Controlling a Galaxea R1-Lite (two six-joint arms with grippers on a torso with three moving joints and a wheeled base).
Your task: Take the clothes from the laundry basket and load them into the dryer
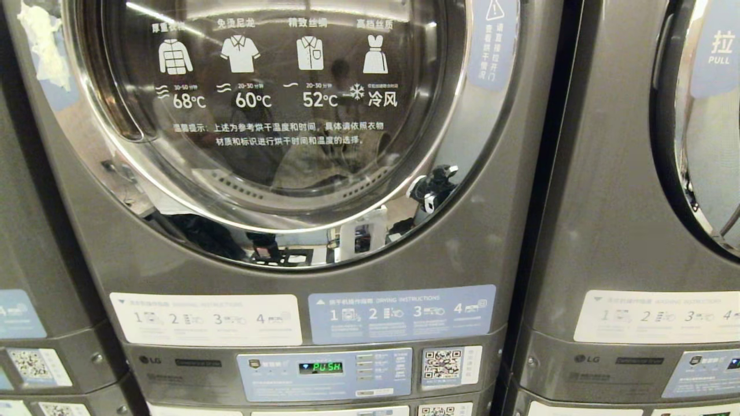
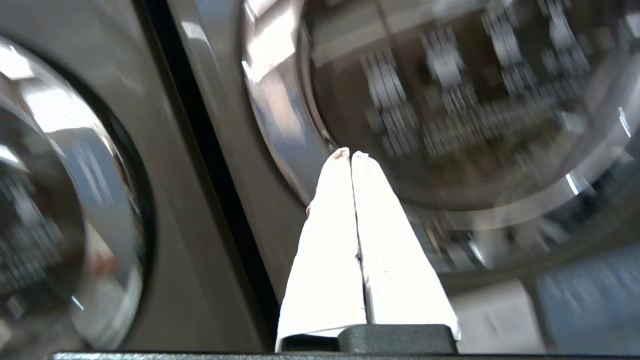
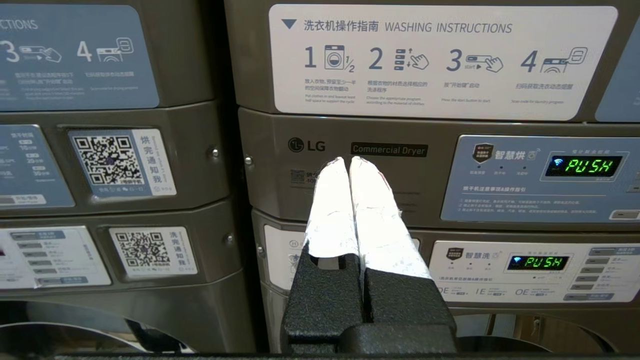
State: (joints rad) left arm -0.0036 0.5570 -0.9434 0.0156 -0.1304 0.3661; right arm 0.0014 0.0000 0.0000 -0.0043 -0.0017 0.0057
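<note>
Dryer (image 1: 300, 173) door faces the robot, closed; left gripper (image 2: 351, 155) and right gripper (image 3: 348, 161) jaws pressed together, empty.

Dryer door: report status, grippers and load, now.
Dryer door closed, clothes visible behind the glass. Left gripper shut, empty, raised near the door rim. Right gripper shut, empty, low by the control panel. No laundry basket in view.

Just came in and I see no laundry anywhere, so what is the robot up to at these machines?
Nothing is being handled. The dryer door is closed, with something cloth-like dimly visible behind its glass; its display reads PUSH. The left pincer is shut and empty, raised near the door's rim. The right pincer is shut and empty too, pointing at the neighbouring machine's control panel. No basket is in view.
</note>
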